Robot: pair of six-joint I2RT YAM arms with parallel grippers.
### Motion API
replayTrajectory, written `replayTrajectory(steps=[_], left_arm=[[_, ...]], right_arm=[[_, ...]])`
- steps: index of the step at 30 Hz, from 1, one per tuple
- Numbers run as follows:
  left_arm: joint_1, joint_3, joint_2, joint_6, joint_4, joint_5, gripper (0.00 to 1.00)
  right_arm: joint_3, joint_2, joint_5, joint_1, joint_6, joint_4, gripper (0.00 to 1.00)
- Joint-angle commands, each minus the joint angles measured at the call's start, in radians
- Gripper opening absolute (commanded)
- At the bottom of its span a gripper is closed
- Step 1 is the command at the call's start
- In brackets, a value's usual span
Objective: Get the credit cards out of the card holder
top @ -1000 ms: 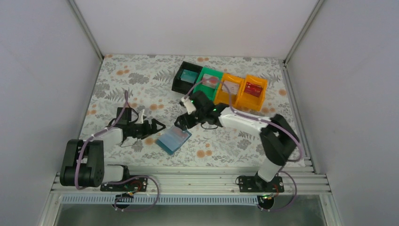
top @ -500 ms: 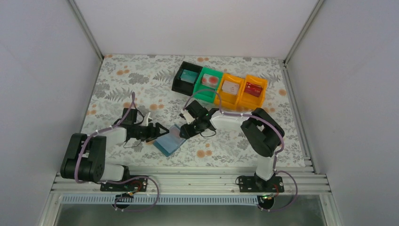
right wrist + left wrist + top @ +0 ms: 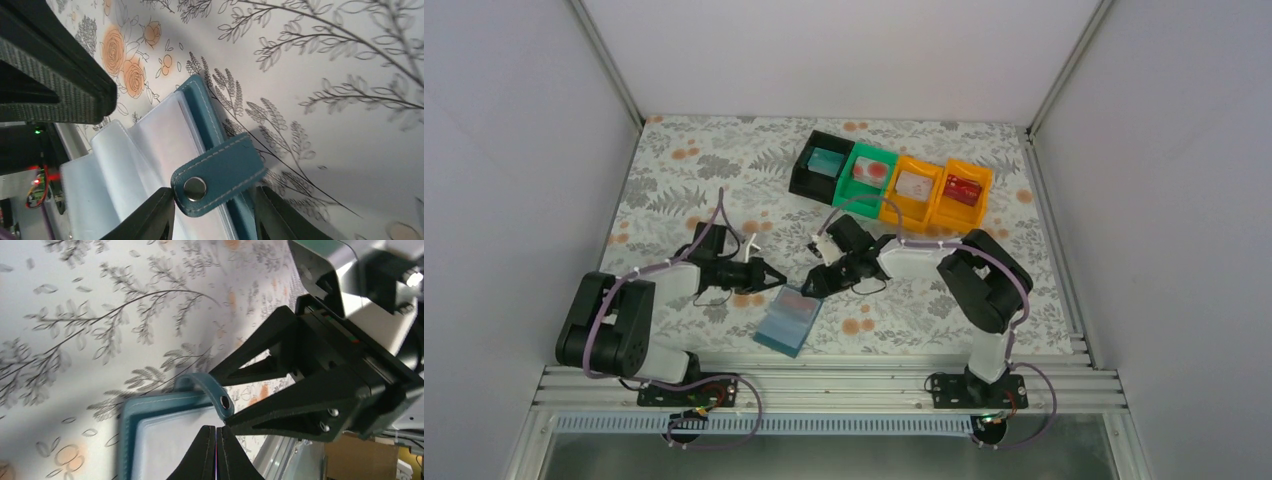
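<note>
**Top external view.** The card holder (image 3: 786, 322) lies open on the table (image 3: 674, 170). Its long axis runs from the two pincers toward the near edge, leaning left. The left gripper (image 3: 774, 281) and the right gripper (image 3: 810, 288) meet at its far end. Credit cards (image 3: 962, 190) show in the bins (image 3: 889, 205) at the back, well apart.

**Left wrist view.** The left jaws are pressed together on nothing, tips over the pale inner pocket. Just beyond them the snap strap (image 3: 212, 389) curls up between the right arm's spread fingers.

**Right wrist view.** The strap lies crosswise between the right fingers (image 3: 150, 220), which stand half closed and do not pinch it. The holder's body extends leftward from there. No card can be made out in its pockets. The right arm looks the better placed to control the flap.
</note>
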Motion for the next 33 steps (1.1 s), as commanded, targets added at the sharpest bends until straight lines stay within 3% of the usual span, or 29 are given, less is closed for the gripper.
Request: replayTrajectory(steps=[1,5,9,11,15,20,24,28,33], left_arm=[[-0.016,0.041,-0.007,0.05,0.004,0.058,0.02],[-0.02,0.124,0.021,0.105,-0.079,0.028,0.02],[-0.019,0.244,0.013,0.219,-0.198,-0.002,0.03],[-0.014,0.299,-0.018,0.284,-0.252,-0.026,0.04],[-0.015,0.464,-0.071,0.49,-0.436,-0.129,0.2],[0.002,0.576,-0.105,0.632,-0.593,-0.179,0.4],[0.081,0.608,-0.156,0.719,-0.698,-0.188,0.52],[0.088,0.681,-0.171,0.955,-0.878,-0.238,0.64],[0.066,0.605,-0.245,1.212,-1.007,-0.348,0.71]], right_arm=[[-0.03,-0.073,-0.054,-0.059,-0.011,0.014,0.43],[-0.018,-0.099,-0.021,-0.095,-0.066,-0.082,0.5],[0.076,-0.095,0.229,-0.046,-0.159,-0.281,0.53],[0.069,-0.11,0.247,-0.015,-0.197,-0.278,0.56],[0.111,-0.135,0.322,0.051,-0.275,-0.274,0.62],[0.175,-0.069,0.408,0.117,-0.373,-0.284,0.75],[0.206,0.012,0.344,0.128,-0.396,-0.279,0.77],[0.194,0.063,0.324,0.133,-0.387,-0.28,0.72],[0.155,0.092,0.29,0.118,-0.317,-0.262,0.44]])
